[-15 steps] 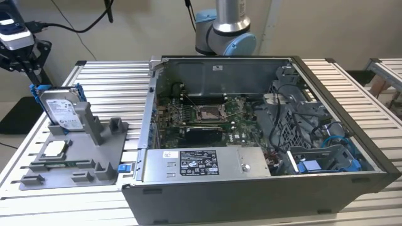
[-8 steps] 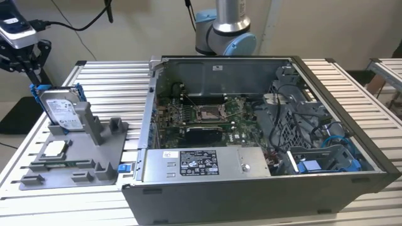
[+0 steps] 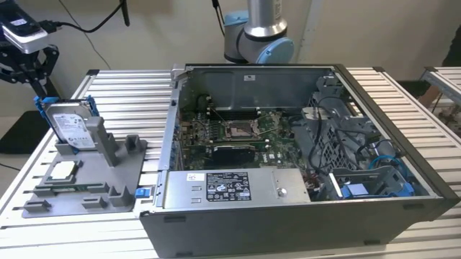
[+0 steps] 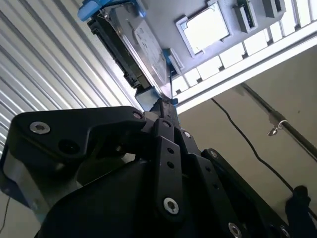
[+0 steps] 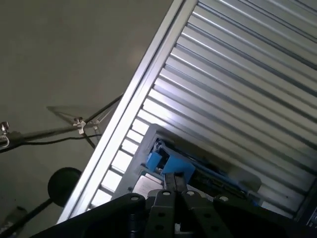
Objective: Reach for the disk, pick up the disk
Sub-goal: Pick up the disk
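Disk (image 3: pixel 72 125) isn't picked up yet, going by how things sit. It stands upright in a slot of the grey holder (image 3: pixel 108 181) at the exterior view's left, with its blue bracket (image 3: pixel 43 105) round the edges. The small square chip (image 3: pixel 61 170) lies flat on the same holder nearby, and the open computer case (image 3: pixel 288 178) sits next to it on the slatted table (image 3: pixel 403 91). The gripper (image 5: pixel 174 181) is the nearest thing to the disk. In the exterior view it hangs above the disk and a bit toward that view's left, with its fingertips reaching down to the blue bracket. In both wrist views the fingertips point straight at the end of the blue bracket and look close to it, though whether they actually touch can't be told. The fingers look pressed together with nothing between them, so the tool reads as clenched and empty. Best guess on progress: the reach is mostly done, since the tool is lined up near the disk's top edge. The grab itself hasn't happened, and the disk is fully seated in its slot, so the whole pick-up is left to do.
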Controlling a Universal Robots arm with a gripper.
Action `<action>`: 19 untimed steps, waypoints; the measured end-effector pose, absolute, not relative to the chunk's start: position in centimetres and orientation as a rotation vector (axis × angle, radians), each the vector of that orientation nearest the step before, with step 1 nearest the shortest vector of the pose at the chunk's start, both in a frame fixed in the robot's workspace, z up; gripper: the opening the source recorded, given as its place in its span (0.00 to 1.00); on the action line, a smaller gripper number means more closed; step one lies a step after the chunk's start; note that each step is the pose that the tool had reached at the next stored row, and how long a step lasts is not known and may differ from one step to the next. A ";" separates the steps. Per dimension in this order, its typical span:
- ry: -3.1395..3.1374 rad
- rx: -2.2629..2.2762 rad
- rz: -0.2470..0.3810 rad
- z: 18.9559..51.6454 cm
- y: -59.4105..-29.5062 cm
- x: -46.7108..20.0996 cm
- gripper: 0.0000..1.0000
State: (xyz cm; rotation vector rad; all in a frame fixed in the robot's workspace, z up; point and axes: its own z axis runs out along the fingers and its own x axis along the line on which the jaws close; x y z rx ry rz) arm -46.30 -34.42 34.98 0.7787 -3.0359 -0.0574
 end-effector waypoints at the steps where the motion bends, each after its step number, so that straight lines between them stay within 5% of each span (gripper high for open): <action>1: -3.030 0.801 -0.057 35.0 -34.4 -46.3 0.00; 19: -2.853 1.311 -0.050 35.0 -34.4 -46.3 0.00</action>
